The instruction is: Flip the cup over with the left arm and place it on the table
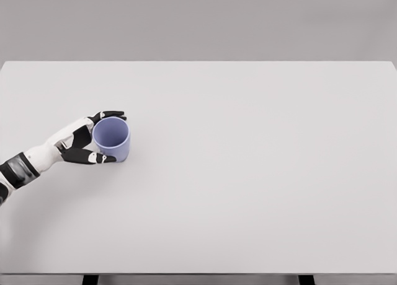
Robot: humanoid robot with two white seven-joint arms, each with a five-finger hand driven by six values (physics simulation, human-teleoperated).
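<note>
On the left side of a white table [248, 173], the robot's left hand [84, 141] wraps its fingers around an upright, open-mouthed lavender cup [112, 140], apparently at the placing stage; next comes letting go.

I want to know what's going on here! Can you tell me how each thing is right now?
Purple cup: open mouth visible, facing up toward the camera, resting on the table, gripped from its left side.
Left hand: fingers curled around the cup.
White table: holds the cup.
Right hand: out of view.
</note>
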